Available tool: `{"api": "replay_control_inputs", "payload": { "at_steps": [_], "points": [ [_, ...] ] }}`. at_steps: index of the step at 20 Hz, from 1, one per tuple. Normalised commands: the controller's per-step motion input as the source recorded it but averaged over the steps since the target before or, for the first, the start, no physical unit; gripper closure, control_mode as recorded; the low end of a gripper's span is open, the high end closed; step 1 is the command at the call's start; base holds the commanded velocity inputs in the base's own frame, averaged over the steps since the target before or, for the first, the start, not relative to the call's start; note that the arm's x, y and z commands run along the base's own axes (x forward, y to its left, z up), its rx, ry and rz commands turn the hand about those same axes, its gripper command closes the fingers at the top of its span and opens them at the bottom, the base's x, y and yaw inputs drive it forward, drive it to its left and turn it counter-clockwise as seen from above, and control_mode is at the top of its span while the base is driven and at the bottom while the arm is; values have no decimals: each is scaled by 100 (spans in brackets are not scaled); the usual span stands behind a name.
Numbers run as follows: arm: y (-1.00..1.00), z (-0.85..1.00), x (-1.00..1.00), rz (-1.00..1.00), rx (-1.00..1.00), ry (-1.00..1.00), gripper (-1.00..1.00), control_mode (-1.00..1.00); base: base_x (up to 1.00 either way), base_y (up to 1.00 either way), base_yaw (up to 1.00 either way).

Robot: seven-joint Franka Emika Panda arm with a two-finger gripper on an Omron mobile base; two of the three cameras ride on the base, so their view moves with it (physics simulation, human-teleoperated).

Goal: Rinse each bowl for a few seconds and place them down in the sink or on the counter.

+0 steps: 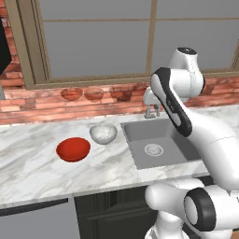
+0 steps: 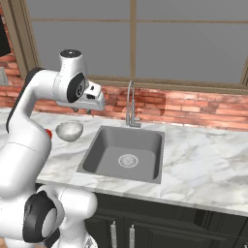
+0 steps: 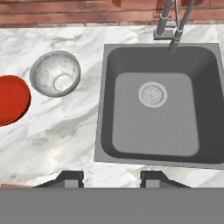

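Marble counter [image 3: 65, 131] lay bare in the lower left of the hand view; red bowl [image 3: 12, 99] sat at the left edge, speckled white bowl [image 3: 55, 73] just beside it, apart from the sink [image 3: 159, 109] rim; gripper [image 3: 111, 178] hung above, jaws parted, holding nothing.

The sink [image 3: 157, 109] basin in the centre-right of the hand view lies open down to its drain [image 3: 152, 94]; the faucet [image 3: 171, 24] arches over its upper edge. At left, the white bowl [image 3: 55, 73] and red bowl [image 3: 11, 99] sit close together on the counter [image 3: 65, 135], bare marble below them.
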Motion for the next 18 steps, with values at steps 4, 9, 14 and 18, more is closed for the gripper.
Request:
{"api": "replay_control_inputs", "payload": {
  "at_steps": [4,9,14,18],
  "points": [
    [1,0,-19,0,0,-3,-100,-100,0,0,0],
    [0,0,-39,-1,0,-6,-100,-100,0,0,0],
    [0,0,-40,-2,0,-5,-100,-100,0,0,0],
    [-1,0,-39,-1,0,-4,-100,-100,0,0,0]
  ]
}}
